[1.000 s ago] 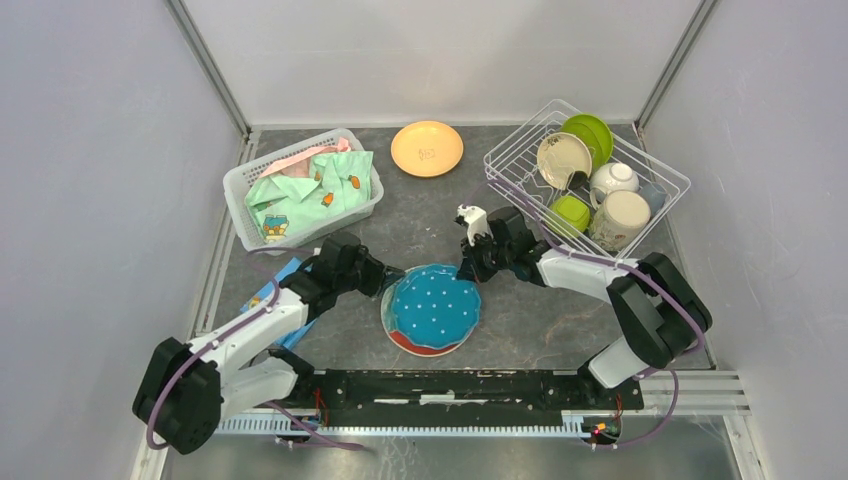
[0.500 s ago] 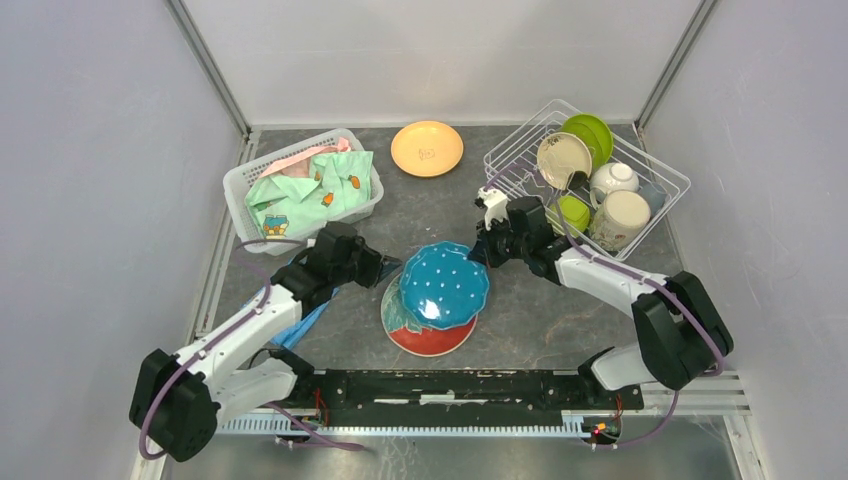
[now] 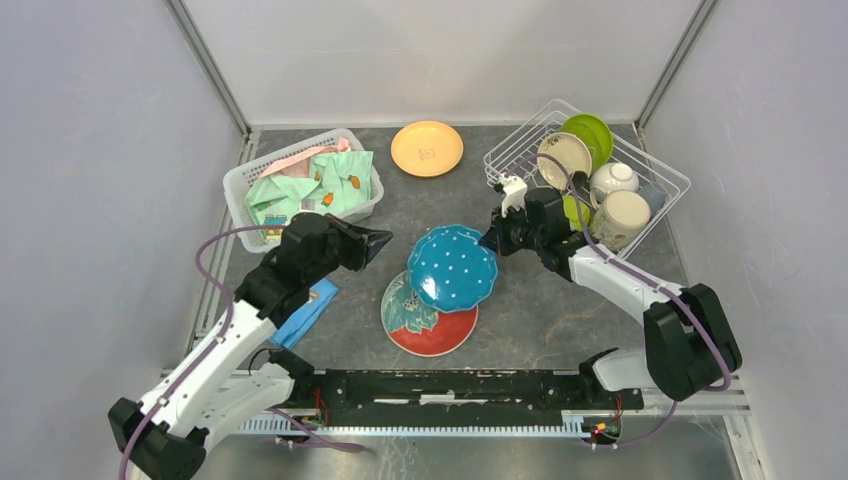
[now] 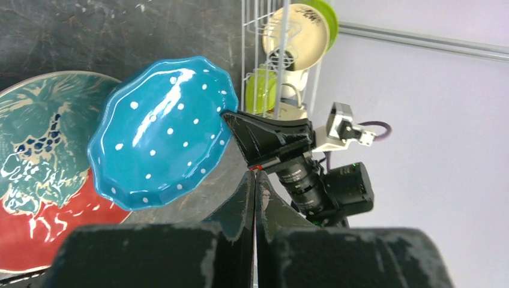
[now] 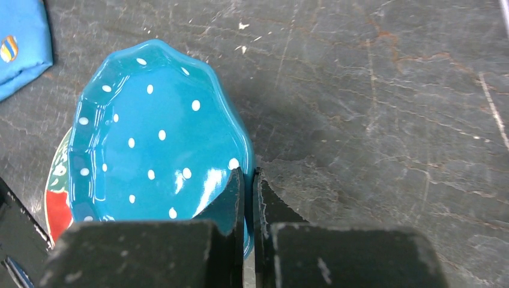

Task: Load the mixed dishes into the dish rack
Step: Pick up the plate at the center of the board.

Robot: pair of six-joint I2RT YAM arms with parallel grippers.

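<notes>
My right gripper (image 3: 497,240) is shut on the right rim of the blue white-dotted plate (image 3: 452,268) and holds it tilted above the table; the plate also shows in the right wrist view (image 5: 156,144) and the left wrist view (image 4: 162,129). Under it lies the red plate (image 3: 430,325) with a green-and-cream pattern. My left gripper (image 3: 378,240) is shut and empty, raised to the left of the blue plate. The white wire dish rack (image 3: 520,150) at the back right holds a cream plate (image 3: 562,158), a lime-green plate (image 3: 590,135), a mug (image 3: 620,215) and bowls. An orange plate (image 3: 427,148) lies at the back.
A white plastic basket (image 3: 240,185) of clothes stands at the back left. A folded blue cloth (image 3: 305,310) lies under the left arm. Grey walls close in on both sides.
My right gripper has lifted the blue plate off the red plate and carried it up and right, toward the rack. My left gripper has let go and drawn back, up and to the left.
</notes>
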